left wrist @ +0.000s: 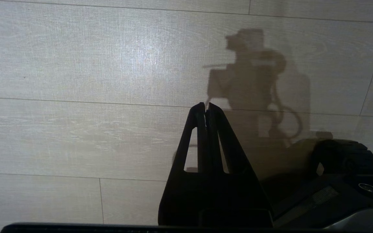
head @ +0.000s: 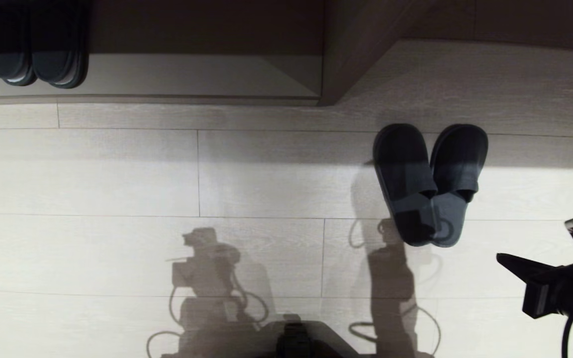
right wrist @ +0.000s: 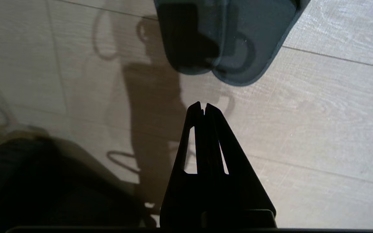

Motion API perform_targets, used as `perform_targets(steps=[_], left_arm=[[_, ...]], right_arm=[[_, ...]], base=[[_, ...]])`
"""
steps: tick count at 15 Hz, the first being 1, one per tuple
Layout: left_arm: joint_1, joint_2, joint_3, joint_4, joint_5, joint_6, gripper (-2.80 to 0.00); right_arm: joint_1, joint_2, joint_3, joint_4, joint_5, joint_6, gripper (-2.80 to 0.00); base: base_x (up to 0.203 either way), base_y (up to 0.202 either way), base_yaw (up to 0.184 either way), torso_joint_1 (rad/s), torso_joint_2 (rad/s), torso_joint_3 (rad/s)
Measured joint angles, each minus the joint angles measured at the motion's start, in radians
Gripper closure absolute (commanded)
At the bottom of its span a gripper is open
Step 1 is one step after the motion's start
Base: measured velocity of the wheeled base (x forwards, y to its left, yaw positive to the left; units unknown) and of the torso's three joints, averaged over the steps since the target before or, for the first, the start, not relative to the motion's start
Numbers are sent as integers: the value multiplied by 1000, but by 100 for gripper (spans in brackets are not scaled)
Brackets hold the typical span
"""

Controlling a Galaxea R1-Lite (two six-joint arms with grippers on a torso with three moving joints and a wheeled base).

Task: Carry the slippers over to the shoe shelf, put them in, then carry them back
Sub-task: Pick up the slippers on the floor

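The slippers (head: 428,184) lie side by side on the pale wood floor, heels touching and pointing toward me, black bands toward the shoe shelf (head: 192,74). The shelf is a low beige open compartment along the back, with an upright divider (head: 346,49). My right gripper (head: 500,257) comes in from the lower right, shut and empty, a short way before and to the right of the heels. In the right wrist view the slippers' heels (right wrist: 231,42) lie just beyond my right gripper (right wrist: 202,105). My left gripper (left wrist: 206,105) is shut, empty, over bare floor.
Another dark pair of slippers (head: 35,44) sits in the shelf's left compartment. My base (head: 296,340) shows at the bottom edge, casting arm and cable shadows over the floor boards. Open floor stretches between me and the shelf.
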Motion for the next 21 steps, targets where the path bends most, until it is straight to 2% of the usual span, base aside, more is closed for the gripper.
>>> perform_targets(steps=[1,5,7,9,11,14,17,21], left_arm=[[0,0,0,0,0,0,0],[1,0,0,0,0,0,0],[1,0,0,0,0,0,0],[0,0,0,0,0,0,0],[0,0,0,0,0,0,0],[0,0,0,0,0,0,0],[0,0,0,0,0,-1,0],[0,0,0,0,0,0,0]], right_arm=[[2,82,-9,-70,-12,-11,-280],[41,380,-38,-383,-63,-29,-280],[59,455,-48,-549,-71,-35,-280],[64,490,-63,-643,-73,-58,-280],[65,522,-79,-668,-82,-66,-280],[66,562,-82,-693,-151,-66,-280],[66,614,-98,-725,-165,-55,-280],[83,699,-182,-780,-239,23,-280]], base=[[0,0,0,0,0,0],[0,0,0,0,0,0],[0,0,0,0,0,0],[0,0,0,0,0,0],[0,0,0,0,0,0],[0,0,0,0,0,0],[0,0,0,0,0,0],[0,0,0,0,0,0]])
